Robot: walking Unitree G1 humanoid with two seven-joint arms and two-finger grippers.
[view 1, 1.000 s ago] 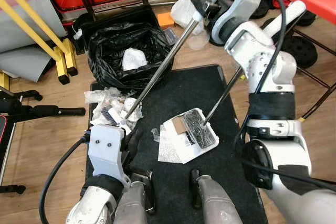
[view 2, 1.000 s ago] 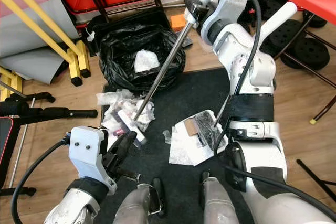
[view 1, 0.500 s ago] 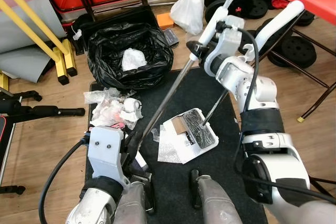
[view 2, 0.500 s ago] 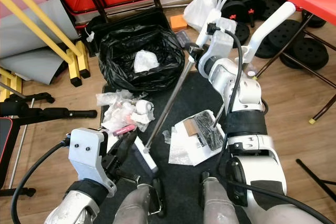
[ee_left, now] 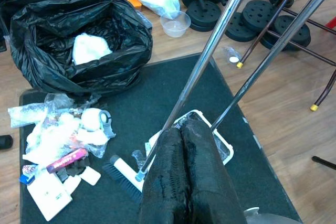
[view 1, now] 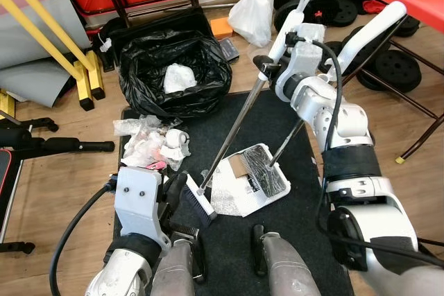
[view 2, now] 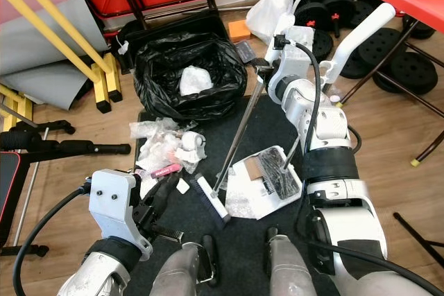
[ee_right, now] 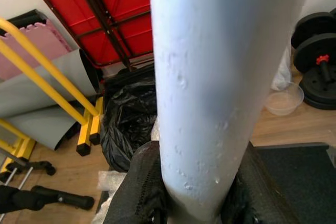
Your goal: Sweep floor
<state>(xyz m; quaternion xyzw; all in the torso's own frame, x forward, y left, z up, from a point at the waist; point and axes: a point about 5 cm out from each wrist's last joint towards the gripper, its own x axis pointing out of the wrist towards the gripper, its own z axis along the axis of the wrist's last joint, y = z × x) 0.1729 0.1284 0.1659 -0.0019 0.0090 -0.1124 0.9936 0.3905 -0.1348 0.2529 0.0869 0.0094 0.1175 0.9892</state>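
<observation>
While the right gripper (ee_right: 191, 203) clamps the white grip of the broom handle (view 2: 238, 136), its bristled head (view 2: 210, 199) rests on the dark mat (view 2: 263, 129); crinkled litter (view 2: 163, 147) lies beside it. Pressed together, the left gripper (ee_left: 184, 135) fingers hold nothing

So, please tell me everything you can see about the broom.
The broom has a long, shiny metal-looking shaft and a narrow white head with dark bristles. It leans steeply, its head resting on the black mat beside the white dustpan, apparently touching its edge. The right pincer is shut on the lower end of a pale grip that continues upward. The litter pile lies apart from the bristles.
</observation>
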